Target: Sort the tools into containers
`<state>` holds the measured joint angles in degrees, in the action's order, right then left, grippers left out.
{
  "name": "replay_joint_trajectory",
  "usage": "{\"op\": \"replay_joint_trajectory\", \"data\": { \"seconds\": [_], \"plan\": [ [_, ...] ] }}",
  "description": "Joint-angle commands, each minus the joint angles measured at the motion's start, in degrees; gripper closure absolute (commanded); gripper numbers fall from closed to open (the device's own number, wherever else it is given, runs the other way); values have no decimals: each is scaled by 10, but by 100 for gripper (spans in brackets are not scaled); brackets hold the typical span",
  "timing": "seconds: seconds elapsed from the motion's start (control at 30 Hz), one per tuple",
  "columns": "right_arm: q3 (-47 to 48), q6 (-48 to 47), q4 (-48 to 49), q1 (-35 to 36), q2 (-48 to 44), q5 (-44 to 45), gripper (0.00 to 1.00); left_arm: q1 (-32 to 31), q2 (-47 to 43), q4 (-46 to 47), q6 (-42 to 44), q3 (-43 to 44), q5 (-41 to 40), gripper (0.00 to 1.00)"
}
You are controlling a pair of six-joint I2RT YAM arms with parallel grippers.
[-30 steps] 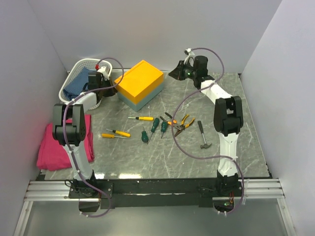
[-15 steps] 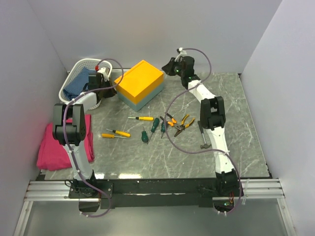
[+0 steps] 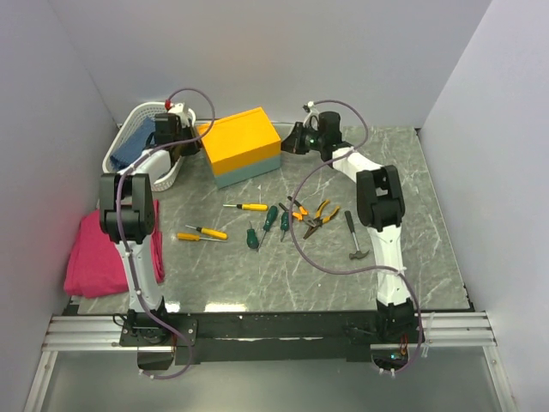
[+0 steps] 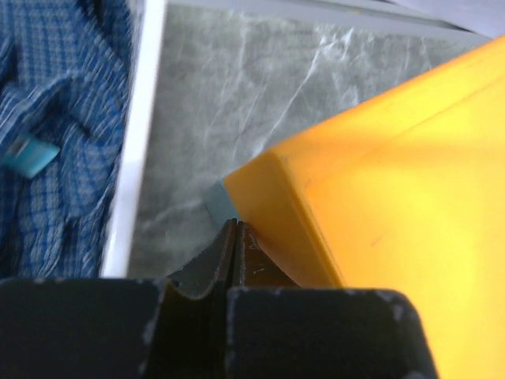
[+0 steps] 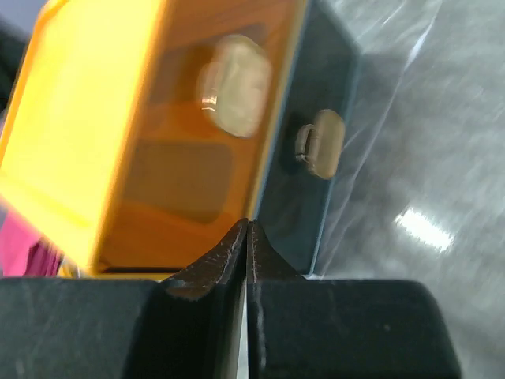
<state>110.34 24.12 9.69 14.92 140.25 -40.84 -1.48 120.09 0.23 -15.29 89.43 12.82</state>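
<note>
The box with yellow-orange top and blue-grey base stands at the back middle; it fills the left wrist view and the right wrist view. My left gripper is shut and empty at the box's left corner. My right gripper is shut and empty against the box's right end, by its latches. The white perforated basket holds a blue checked cloth. Yellow-handled screwdrivers, green-handled screwdrivers, pliers and a hammer lie on the table.
A folded pink cloth lies at the left edge under the left arm. White walls close the back and both sides. The right arm's cable loops over the tools.
The right gripper has swung left and down to the box's right end. The left gripper has shifted toward the box's left corner. The box has turned and slid slightly.
</note>
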Motion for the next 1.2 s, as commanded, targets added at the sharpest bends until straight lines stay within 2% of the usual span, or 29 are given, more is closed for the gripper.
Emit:
{"op": "replay_joint_trajectory", "data": {
  "seconds": [0.0, 0.2, 0.4, 0.57, 0.83, 0.93, 1.0, 1.07, 1.13, 1.17],
  "plan": [
    [-72, -11, -7, 16, -116, -71, 91, -40, 25, 53, 4, 56, 42, 99],
    [-173, -1, 10, 18, -190, -72, 91, -68, 60, 64, 9, 94, 32, 99],
    [-197, -20, -19, 2, -225, -42, 89, -76, 68, 67, -1, 110, 3, 99],
    [-232, -30, -37, -29, -275, -28, 84, -75, 66, 78, -7, 116, 26, 99],
    [-333, -55, -4, -15, -338, -21, 81, -85, 91, 87, 1, 132, 45, 95],
    [-335, -66, -11, -3, -350, -19, 80, -85, 102, 97, 3, 145, 42, 87],
    [-330, -65, -20, -7, -360, -12, 80, -85, 105, 77, 1, 157, 1, 66],
    [-321, -79, -47, -16, -377, -16, 80, -78, 105, 44, 7, 181, -66, 53],
    [-317, -80, -66, -39, -392, -27, 78, -64, 90, 2, 4, 186, -93, 50],
    [-314, -73, -64, -51, -393, -48, 77, -46, 81, -1, 0, 178, -108, 45]
  ]
}}
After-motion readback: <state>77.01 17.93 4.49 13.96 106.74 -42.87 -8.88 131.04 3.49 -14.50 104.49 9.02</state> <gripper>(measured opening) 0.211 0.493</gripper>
